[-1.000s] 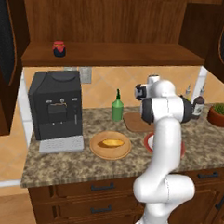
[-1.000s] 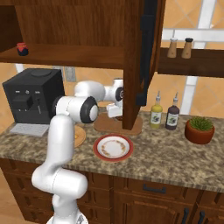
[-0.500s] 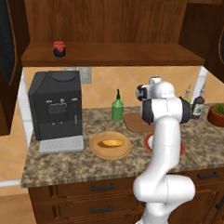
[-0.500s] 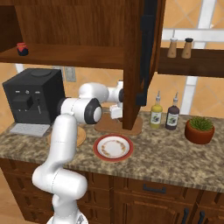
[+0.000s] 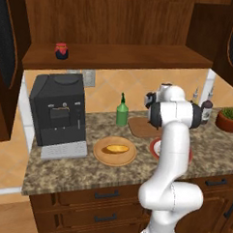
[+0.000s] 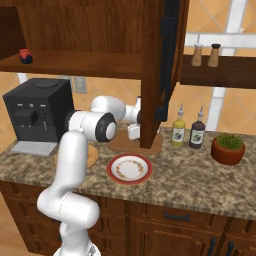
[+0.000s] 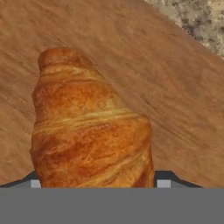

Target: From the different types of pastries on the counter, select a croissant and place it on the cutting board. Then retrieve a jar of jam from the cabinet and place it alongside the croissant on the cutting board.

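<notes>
I observe the cabinet (image 5: 118, 26) spanning the wall above, dark brown, with one shelf; its door (image 6: 167, 60) hangs open in front of the arm in the right base view. The bench (image 5: 86, 167) below is speckled granite over wooden drawers. A black coffee machine (image 5: 58, 113) stands at its left end. The cutting board (image 5: 139, 127) lies flat toward the back of the bench, just beside a green bottle (image 5: 121, 110). A round wooden plate (image 5: 115, 151) carries the golden oval bun (image 5: 115, 149); a red-rimmed plate (image 6: 130, 168) sits near it. The croissant (image 7: 87, 127) lies on the board's wood grain directly under the hand, between the finger tips. The gripper (image 7: 94, 184) hangs low over it; I cannot tell whether the jaws press the pastry or stand clear of it. The jar of jam (image 5: 61, 50) stands on the cabinet shelf at the left
</notes>
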